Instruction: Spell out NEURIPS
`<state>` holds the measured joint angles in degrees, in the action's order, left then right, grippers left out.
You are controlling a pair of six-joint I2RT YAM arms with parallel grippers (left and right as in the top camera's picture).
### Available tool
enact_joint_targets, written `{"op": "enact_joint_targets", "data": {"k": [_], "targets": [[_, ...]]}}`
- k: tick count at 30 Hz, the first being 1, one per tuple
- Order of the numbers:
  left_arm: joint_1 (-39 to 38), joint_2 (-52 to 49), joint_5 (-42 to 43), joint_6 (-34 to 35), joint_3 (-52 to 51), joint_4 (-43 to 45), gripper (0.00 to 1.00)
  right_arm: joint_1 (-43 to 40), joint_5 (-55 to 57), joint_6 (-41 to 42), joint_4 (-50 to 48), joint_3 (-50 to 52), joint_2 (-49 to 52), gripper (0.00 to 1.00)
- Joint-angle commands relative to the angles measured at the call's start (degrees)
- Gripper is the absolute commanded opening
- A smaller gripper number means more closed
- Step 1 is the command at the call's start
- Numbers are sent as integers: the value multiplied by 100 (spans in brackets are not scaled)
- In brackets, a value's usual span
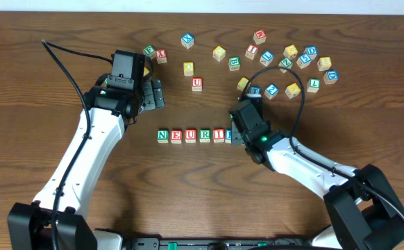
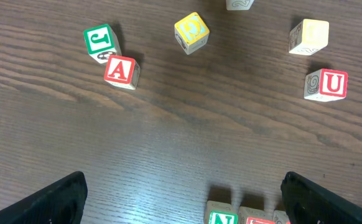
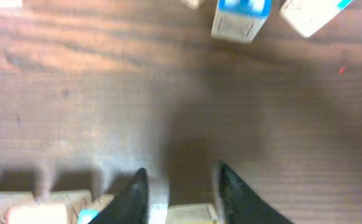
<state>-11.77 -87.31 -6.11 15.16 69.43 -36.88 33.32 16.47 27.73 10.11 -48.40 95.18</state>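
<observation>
1. The right gripper (image 3: 181, 169) is closed partway round a seventh cube (image 3: 190, 216), with a finger to each side. We judge the cube to be not yet gripped.
2. That cube sits low at the right end of the row (image 1: 190, 135), in the centre of the overhead frame, just beside the blue P. The gripper hides its letter. Only a sliver of yellow shows, so we take it for the S.
3. The row reads N, E, U, R, I, P from left to right, and the cubes are touching or nearly so.
4. The step in hand is seating the seventh letter. Next we would square it against the P, open the fingers and lift straight up without nudging the row.
5. The left gripper (image 2: 182, 180) hangs at upper left, spread wide and empty.
6. The S need not come from the loose cubes (image 1: 290, 51) at upper right. Several have yellow faces, and we cannot read whether any of them is an S.
</observation>
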Motion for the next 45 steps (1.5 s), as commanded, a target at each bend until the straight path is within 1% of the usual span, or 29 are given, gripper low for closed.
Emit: {"op": "enact_joint_targets", "data": {"k": [1,6,11,14,22,31,39,45], "targets": [[13,105,-9,-13,173,-7,98,-155,129,-179,39,-229,-138,27],[13,105,-9,-13,175,-7,98,-380,166,-275,315,-385,-160,21],[13,105,-9,-13,173,-7,98,-542,162,-273,914,-452,-170,11],[13,105,-9,-13,175,-7,98,-549,133,-269,1333,-452,-170,2],[13,105,-9,-13,175,-7,98,-549,-435,260,1862,-452,-186,1],[13,105,-9,-13,175,-7,98,-546,-507,356,2341,-452,-186,1],[13,105,-9,-13,175,-7,98,-540,-1001,431,2347,-452,-186,1],[13,105,-9,-13,173,-7,98,-269,-1001,505,2358,-452,-186,1]]}}
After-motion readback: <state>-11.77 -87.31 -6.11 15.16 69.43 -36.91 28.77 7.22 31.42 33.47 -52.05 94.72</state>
